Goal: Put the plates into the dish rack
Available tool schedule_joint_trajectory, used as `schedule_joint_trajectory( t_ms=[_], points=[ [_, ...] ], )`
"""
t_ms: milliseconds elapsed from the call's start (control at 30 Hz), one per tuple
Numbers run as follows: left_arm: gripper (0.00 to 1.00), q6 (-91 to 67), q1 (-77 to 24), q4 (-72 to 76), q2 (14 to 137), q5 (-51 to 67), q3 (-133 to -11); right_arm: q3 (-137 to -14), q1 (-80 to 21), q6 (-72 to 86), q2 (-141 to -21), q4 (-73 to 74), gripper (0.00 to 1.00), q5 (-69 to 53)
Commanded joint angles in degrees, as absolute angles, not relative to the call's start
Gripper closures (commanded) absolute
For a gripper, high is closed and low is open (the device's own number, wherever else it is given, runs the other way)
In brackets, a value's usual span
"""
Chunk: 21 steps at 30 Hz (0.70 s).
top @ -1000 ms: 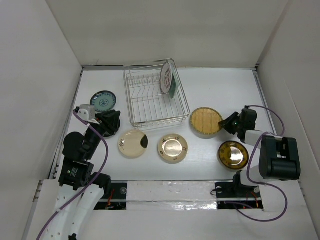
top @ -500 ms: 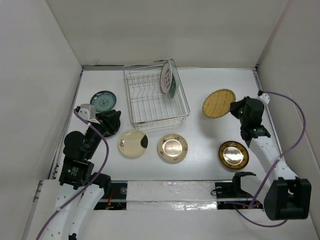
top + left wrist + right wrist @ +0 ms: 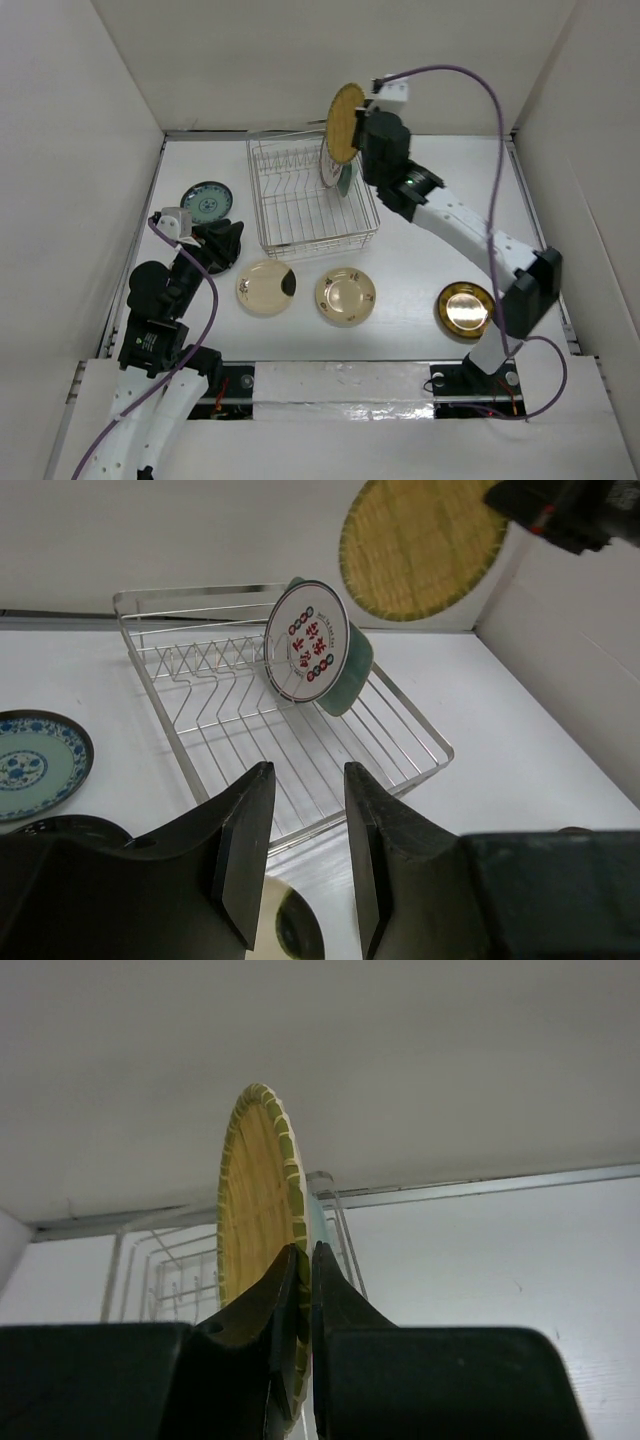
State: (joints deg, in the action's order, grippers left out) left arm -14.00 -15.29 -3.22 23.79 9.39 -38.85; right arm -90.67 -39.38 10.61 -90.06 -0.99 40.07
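Note:
My right gripper (image 3: 362,125) is shut on the rim of the woven yellow plate (image 3: 346,122), held upright on edge above the right end of the dish rack (image 3: 290,215); it also shows in the right wrist view (image 3: 255,1210) and the left wrist view (image 3: 420,545). In the rack stand a white plate with red marks (image 3: 331,158) and a pale green plate (image 3: 345,180). My left gripper (image 3: 228,240) is open and empty at the left. On the table lie a blue-patterned plate (image 3: 206,201), a cream plate with dark patch (image 3: 266,287), a cream-gold plate (image 3: 346,296) and a dark-and-gold plate (image 3: 466,309).
White walls enclose the table on the left, back and right. A black dish (image 3: 212,262) lies mostly hidden under my left gripper. The purple cable (image 3: 470,85) of the right arm loops high over the table's right half.
My right arm has lifted the woven yellow plate from the table's right side, turned it on edge and carried it left to above the rack. The left arm has not moved.

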Motion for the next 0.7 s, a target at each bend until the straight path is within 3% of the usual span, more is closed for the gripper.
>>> schedule_joint_trajectory(
  t_ms=[0, 300, 667],
  points=[
    [0.69, -14.0, -15.1, -1.1, 23.7, 9.9, -38.4, -102.0, -43.8, -5.4, -100.3, -1.4, 1.0, 54.2],
    [0.68, -14.0, -15.1, -1.0, 23.6, 9.8, -38.5, -130.0, -44.9, -14.1, -124.0, 5.4, 1.0, 55.6],
    [0.68, -14.0, -15.1, -1.1, 23.4, 10.1, -38.4, -129.4, -43.9, -11.7, -129.8, 5.9, 1.0, 53.9]
  ],
)
